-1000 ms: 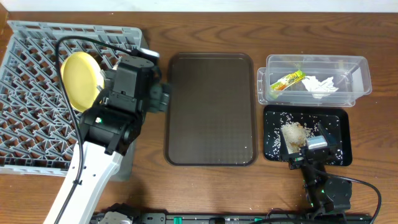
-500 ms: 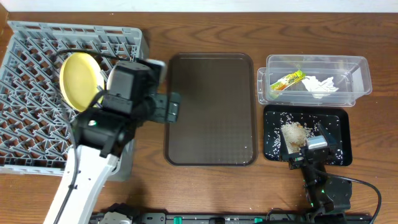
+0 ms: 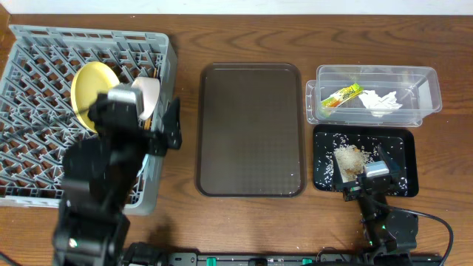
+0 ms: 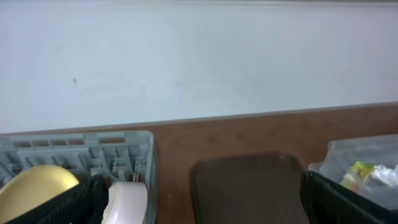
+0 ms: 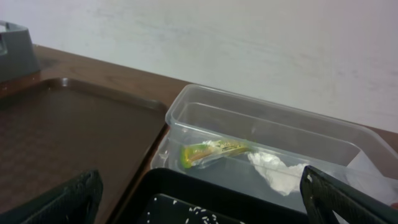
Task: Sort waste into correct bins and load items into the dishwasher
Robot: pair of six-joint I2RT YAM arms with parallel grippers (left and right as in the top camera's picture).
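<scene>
The grey dish rack [image 3: 44, 52] stands at the left. The yellow plate [image 3: 87, 96] stands on edge in it, with a white bowl [image 3: 148, 94] beside it. My left gripper [image 3: 148, 122] is open and empty over the rack's right side. In the left wrist view its open jaws [image 4: 205, 208] frame the bowl and the brown tray. The clear tub [image 3: 436, 89] holds the snack wrapper [image 3: 341, 96] and the tissue [image 3: 380, 100]. The black tray [image 3: 403, 144] holds rice scraps [image 3: 351, 157]. My right gripper [image 3: 366, 174] is open over it. The blue bowl and cup are hidden.
The large brown tray [image 3: 250, 129] lies bare between the rack and the bins. The right wrist view shows the tub [image 5: 205, 109], the wrapper [image 5: 214, 151], the tissue [image 5: 277, 174], the black tray [image 5: 168, 186] and the brown tray [image 5: 68, 124]. The table's front edge is near.
My left arm has pulled back from the brown tray's edge to the left and front, over the rack. The white bowl now shows beside the plate. The right arm has not moved.
</scene>
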